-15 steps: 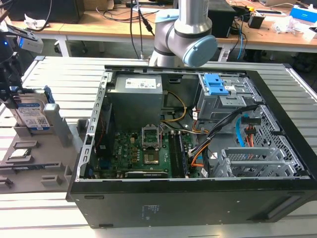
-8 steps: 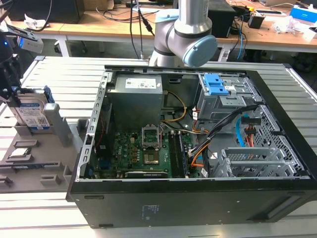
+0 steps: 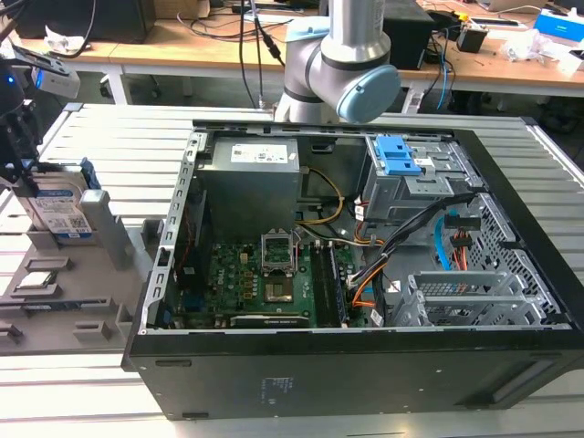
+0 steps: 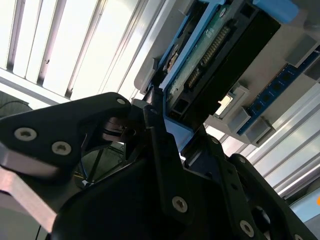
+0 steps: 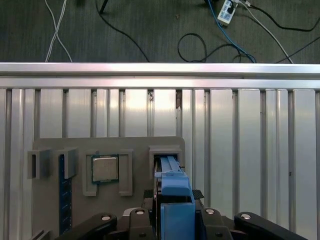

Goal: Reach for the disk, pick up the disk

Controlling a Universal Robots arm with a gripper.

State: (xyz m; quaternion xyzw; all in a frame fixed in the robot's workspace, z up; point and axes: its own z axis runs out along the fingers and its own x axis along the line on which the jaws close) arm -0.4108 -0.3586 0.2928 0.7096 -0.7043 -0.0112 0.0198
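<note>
1. The disk (image 3: 57, 212) stood on edge in a slot of the grey tray (image 3: 100, 306). This was at the exterior view's left, just beside the open case (image 3: 365, 383).
2. The gripper (image 5: 174, 195) sat over the disk's upper end, with the blue rail (image 5: 176, 215) between its two sides.
3. Whether it gripped the disk or merely flanked it could not be told.
4. The disk's lower end was in the slot; it was not lifted.
5. On the same tray, a chip (image 5: 105, 168) lay in a pocket near the disk, and a blue strip (image 5: 62, 195) lay beyond the chip.
6. The arm (image 3: 342, 64) rose at the far side of the case.
</note>
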